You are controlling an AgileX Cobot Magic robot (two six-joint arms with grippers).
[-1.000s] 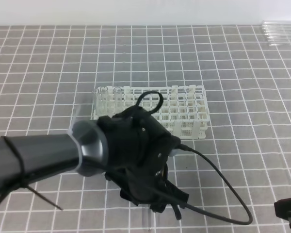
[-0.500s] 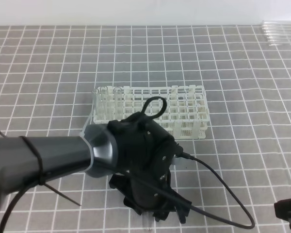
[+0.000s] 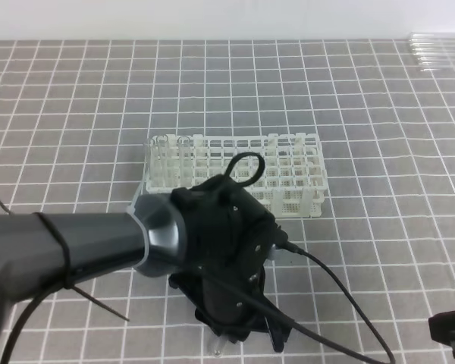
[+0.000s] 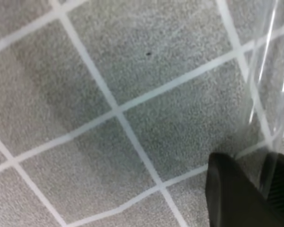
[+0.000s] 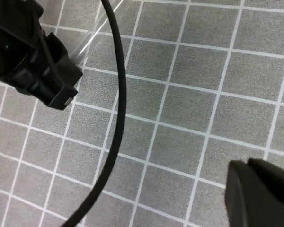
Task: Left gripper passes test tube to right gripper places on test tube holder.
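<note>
Test tube (image 4: 270, 80) (clear, thin) between black fingers (image 4: 232, 194)

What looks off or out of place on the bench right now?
Nothing spilled or broken. The test tube holder stands square on the mat, test tubes already in its left end. The left pincer holds the test tube just above the mat. Spare tubes lie bundled at the far right corner.
</note>
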